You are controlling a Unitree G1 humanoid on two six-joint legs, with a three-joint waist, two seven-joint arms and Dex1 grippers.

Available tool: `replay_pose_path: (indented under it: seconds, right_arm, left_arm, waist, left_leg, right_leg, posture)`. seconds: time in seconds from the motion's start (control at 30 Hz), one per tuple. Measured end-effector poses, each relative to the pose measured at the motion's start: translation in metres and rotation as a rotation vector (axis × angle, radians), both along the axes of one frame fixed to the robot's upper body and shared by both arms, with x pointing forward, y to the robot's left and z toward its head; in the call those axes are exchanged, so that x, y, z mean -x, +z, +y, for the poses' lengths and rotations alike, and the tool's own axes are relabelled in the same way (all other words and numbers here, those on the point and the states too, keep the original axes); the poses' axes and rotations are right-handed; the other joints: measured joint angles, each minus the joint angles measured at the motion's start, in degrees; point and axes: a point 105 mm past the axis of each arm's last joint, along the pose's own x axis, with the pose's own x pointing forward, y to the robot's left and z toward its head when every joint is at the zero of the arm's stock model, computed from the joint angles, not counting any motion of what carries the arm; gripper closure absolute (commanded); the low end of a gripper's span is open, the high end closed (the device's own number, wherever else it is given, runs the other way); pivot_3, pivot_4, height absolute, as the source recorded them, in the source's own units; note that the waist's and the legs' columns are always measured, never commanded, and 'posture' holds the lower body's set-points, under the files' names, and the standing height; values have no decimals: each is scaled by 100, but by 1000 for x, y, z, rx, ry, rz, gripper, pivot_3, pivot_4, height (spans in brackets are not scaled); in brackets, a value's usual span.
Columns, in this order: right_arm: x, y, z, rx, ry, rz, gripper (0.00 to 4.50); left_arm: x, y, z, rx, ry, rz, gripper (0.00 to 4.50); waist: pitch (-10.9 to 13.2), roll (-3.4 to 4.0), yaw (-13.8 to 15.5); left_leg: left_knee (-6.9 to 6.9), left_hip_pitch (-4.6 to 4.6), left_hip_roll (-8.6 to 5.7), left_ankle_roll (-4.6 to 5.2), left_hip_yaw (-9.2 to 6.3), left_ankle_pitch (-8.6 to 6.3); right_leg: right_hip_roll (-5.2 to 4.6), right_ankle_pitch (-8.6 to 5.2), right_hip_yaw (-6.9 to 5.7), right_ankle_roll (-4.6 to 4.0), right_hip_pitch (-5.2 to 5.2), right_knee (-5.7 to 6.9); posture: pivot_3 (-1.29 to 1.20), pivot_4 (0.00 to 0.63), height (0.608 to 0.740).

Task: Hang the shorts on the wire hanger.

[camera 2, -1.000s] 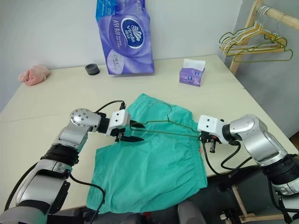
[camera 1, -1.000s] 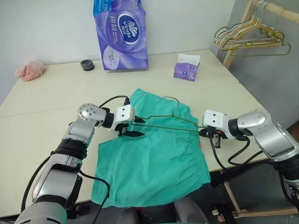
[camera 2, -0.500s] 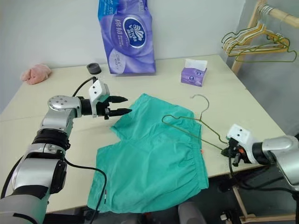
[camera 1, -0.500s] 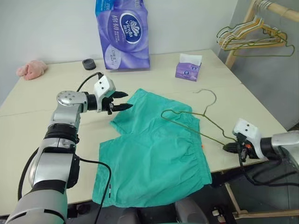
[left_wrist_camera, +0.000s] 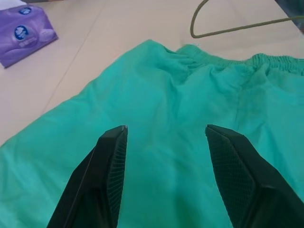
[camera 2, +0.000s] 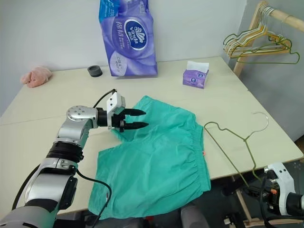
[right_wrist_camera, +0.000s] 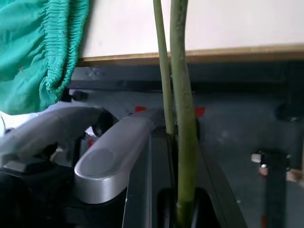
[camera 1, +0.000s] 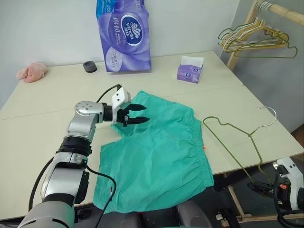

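Gripping the hanger (camera 1: 237, 137) beside the flat shorts (camera 1: 156, 152) on the bench (camera 1: 42, 118), right fingers (right_wrist_camera: 183, 209) stay clamped; left fingers (left_wrist_camera: 111, 161), parted and empty, should pinch the waistband's edge cleanly.

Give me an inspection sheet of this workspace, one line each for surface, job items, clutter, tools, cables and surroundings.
Surface: beige table.
Job items: shorts flat on the table, hem over the near edge; hanger off the shorts, at the table's right edge.
Clutter: tissue pack, tissue box, black ring, pink cloth.
Tools: left tool open above the shorts; right tool shut on the hanger, below the table edge.
Cables: black cable along the left arm.
Surroundings: rack of hangers at right.
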Motion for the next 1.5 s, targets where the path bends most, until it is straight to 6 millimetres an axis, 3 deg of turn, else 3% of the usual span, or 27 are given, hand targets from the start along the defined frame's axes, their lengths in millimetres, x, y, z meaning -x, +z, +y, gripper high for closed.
replay_pose_path:
  seconds: [0.5, 0.7, 1.27, 1.4, 1.5]
  right_arm:
    - [15, -16, 23, -103, -35, 90, 4500]
    - [16, -23, 30, -144, -39, 123, 4500]
    - [23, -13, 44, -213, 95, 183, 4500]
    - [14, -19, 54, -240, 123, 191, 4500]
    - [-4, -23, 61, -269, 124, 170, 4500]
  left_arm:
    - [7, -6, -11, -10, -39, 8, 1751]
    - [25, -8, -18, 11, -126, 38, 1751]
    - [25, -10, -14, 4, -112, 44, 1751]
    - [25, -11, -14, 0, -110, 43, 1751]
    - [24, -12, -14, -2, -107, 43, 1751]
  waist:
    - [-4, 4, -2]
    - [-8, 9, 0]
    - [-13, 12, 12]
    - [-13, 12, 7]
    - [-14, 13, 3]
  left_leg:
    - [-2, -2, -3, 0, 2, 0]
    - [-3, -2, 0, 0, 3, 0]
    - [-4, -4, -2, 1, 4, -1]
    - [-4, -4, -2, 0, 5, -1]
    - [-6, -4, -1, 1, 5, 0]
  right_leg:
    - [5, -1, 1, 2, 0, -6]
    - [5, -2, 3, 2, -1, -7]
    - [11, -2, 3, 3, 0, -18]
    - [11, -2, 5, 3, -1, -21]
    - [12, -2, 4, 3, -1, -23]
  posture:
    - [-274, 91, 740]
    - [-269, 91, 740]
    - [-265, 91, 740]
    - [-259, 88, 740]
    - [-253, 88, 740]
